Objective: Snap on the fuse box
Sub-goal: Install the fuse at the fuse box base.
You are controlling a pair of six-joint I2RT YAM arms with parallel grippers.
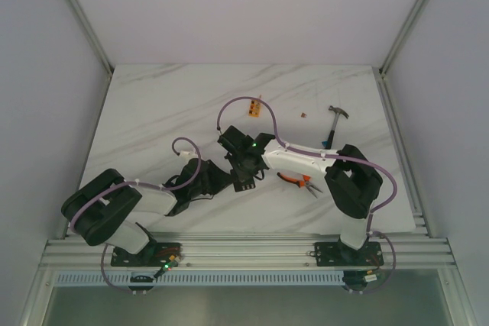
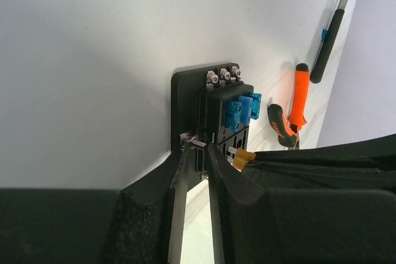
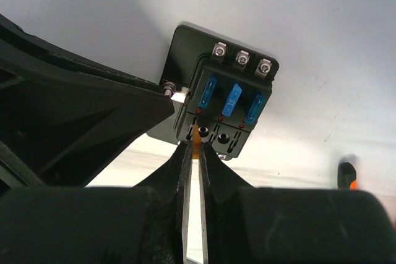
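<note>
The fuse box (image 3: pixel 224 106) is a black block on a black base plate, with three blue fuses in its top face. It also shows in the left wrist view (image 2: pixel 224 115) and, mostly hidden under the grippers, in the top view (image 1: pixel 246 183). My left gripper (image 2: pixel 198 148) is shut on the box's side edge by a screw terminal. My right gripper (image 3: pixel 198 148) is shut on a small amber fuse (image 3: pixel 198 135), whose tip is at a lower slot of the box. The amber fuse also shows in the left wrist view (image 2: pixel 244 157). Both grippers meet at the table's middle (image 1: pixel 238 167).
Orange-handled pliers (image 1: pixel 298 181) lie just right of the box, also in the left wrist view (image 2: pixel 298 100). A hammer (image 1: pixel 336 121) lies at the back right. A small orange block (image 1: pixel 256 107) and a tiny brown piece (image 1: pixel 303 114) lie farther back.
</note>
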